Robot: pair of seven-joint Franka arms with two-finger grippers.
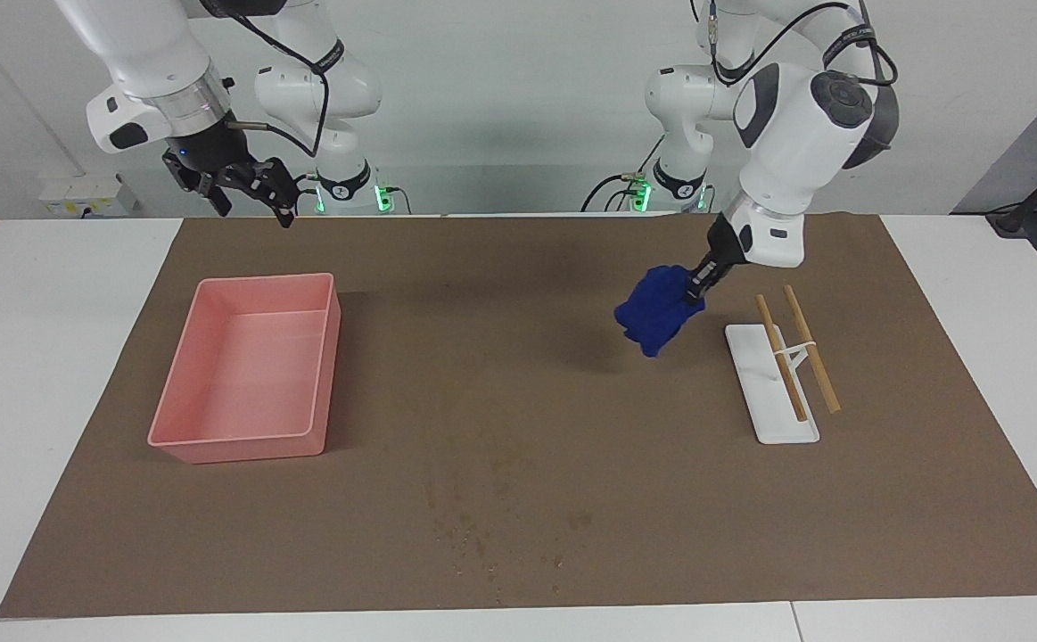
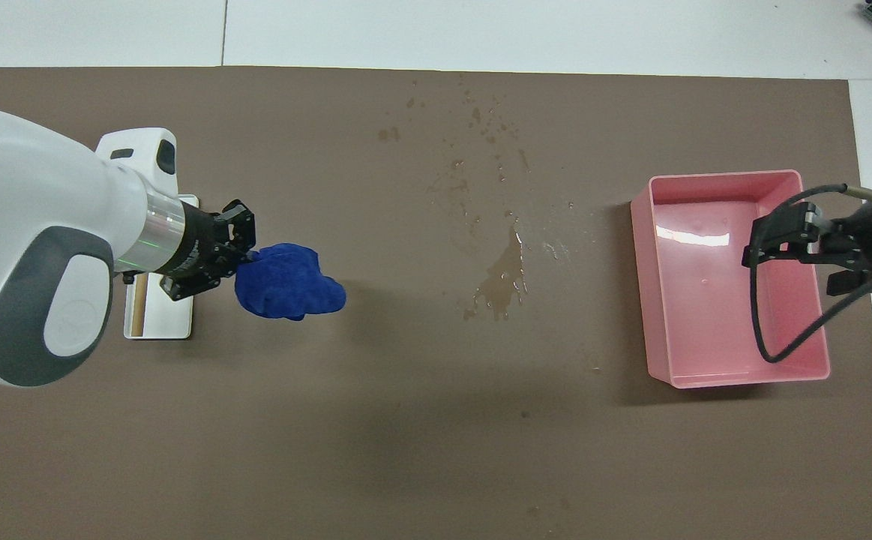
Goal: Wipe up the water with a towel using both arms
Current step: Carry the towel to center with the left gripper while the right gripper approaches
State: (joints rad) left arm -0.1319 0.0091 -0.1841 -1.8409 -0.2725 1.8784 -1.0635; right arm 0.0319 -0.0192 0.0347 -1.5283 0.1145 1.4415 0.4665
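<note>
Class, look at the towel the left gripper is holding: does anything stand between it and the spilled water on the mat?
Nothing visible does. The left gripper holds the towel above bare brown mat, and only mat separates it from the puddle.

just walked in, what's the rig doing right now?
Towel wipe, early stage. The left hand holds the blue towel in the air over the brown mat, beside the white rack with wooden rods. The spilled water at mid-table is untouched. The right hand waits in the air, open, over the pink tray.
</note>
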